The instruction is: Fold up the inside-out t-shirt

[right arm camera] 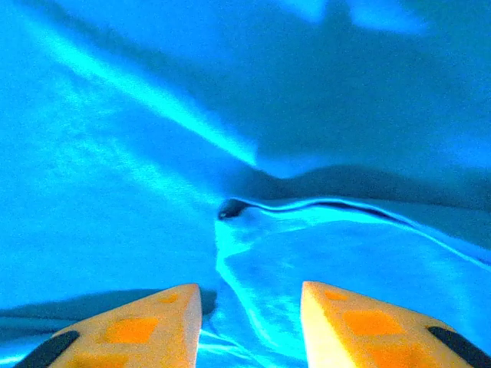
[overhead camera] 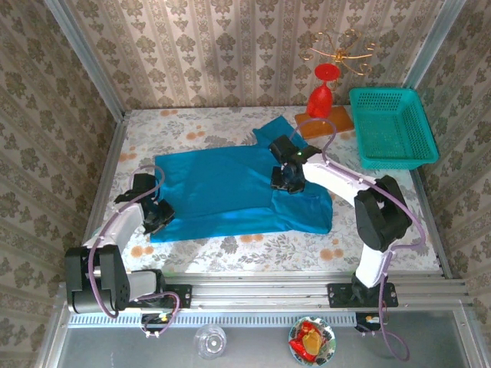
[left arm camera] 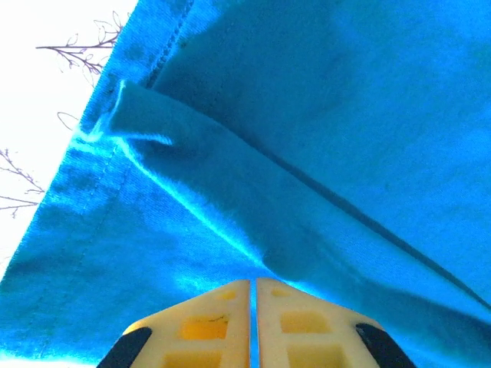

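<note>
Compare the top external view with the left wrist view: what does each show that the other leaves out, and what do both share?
Top external: the whole t-shirt spread on the table, the right hand over its right side, and a green basket at the far right. Left wrist: a close-up of the stitched hem and a raised fold running to closed yellow fingers. Shared: the blue t-shirt and the left hand at its edge.

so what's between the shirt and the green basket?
Top view: a wooden board with a red object standing on it lies between the t-shirt and the basket, up near the sleeve.
</note>
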